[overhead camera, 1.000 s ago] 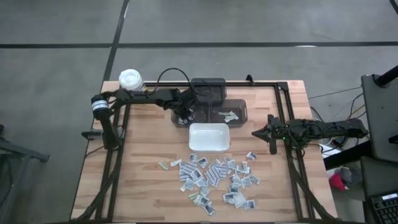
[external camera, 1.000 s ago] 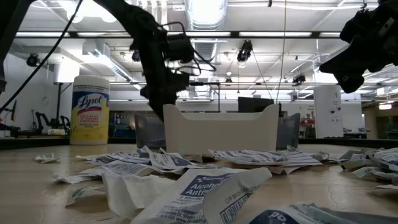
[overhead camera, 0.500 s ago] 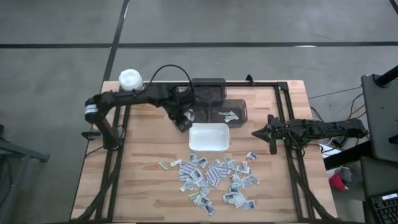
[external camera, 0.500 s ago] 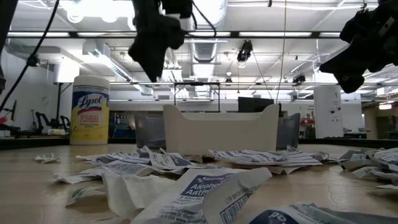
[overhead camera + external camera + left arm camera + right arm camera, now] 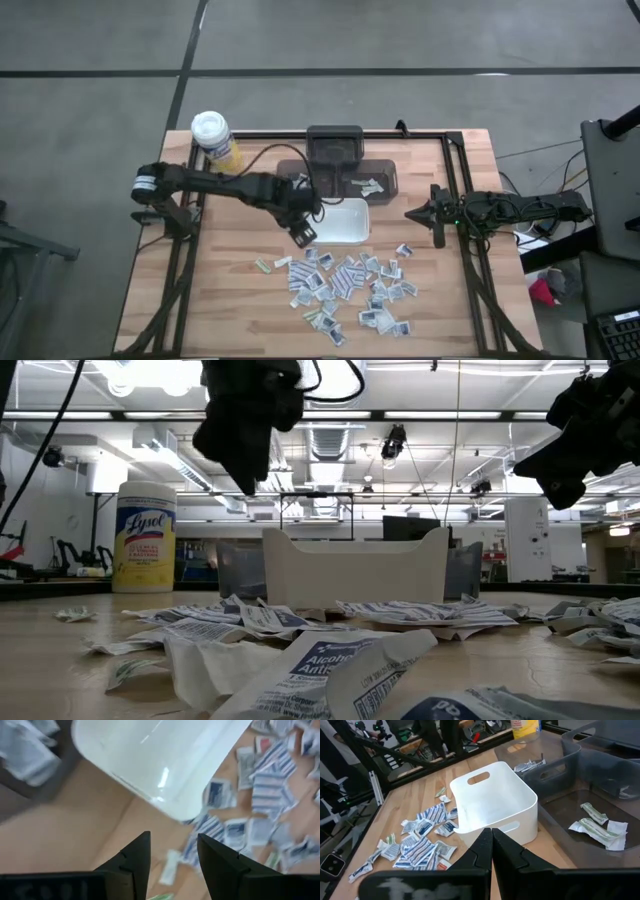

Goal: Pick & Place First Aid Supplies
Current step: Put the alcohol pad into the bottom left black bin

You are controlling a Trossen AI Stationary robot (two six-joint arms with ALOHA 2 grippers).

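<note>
The first aid supplies (image 5: pixel 345 285) lie as a loose heap of small flat packets on the wooden table, near its front; they also show in the left wrist view (image 5: pixel 260 790). A white tray (image 5: pixel 338 220) stands just behind them. My left gripper (image 5: pixel 303 232) hangs open and empty above the table at the tray's near left corner, pointing steeply down (image 5: pixel 172 852). Its fingers stand high over the table in the low view (image 5: pixel 240 435). My right gripper (image 5: pixel 412 213) waits shut at the right, level with the tray (image 5: pixel 491 837).
A clear grey bin (image 5: pixel 350 175) behind the tray holds a few packets (image 5: pixel 592 827). A yellow canister with a white lid (image 5: pixel 212 130) stands at the far left corner. A dark frame rail (image 5: pixel 455 180) runs along the table's right side. Bare wood lies left of the heap.
My left gripper has swung from above the grey bin toward the table's near edge, past the tray's left side. It has risen and turned about as it went. The packets and the tray have stayed where they were.
</note>
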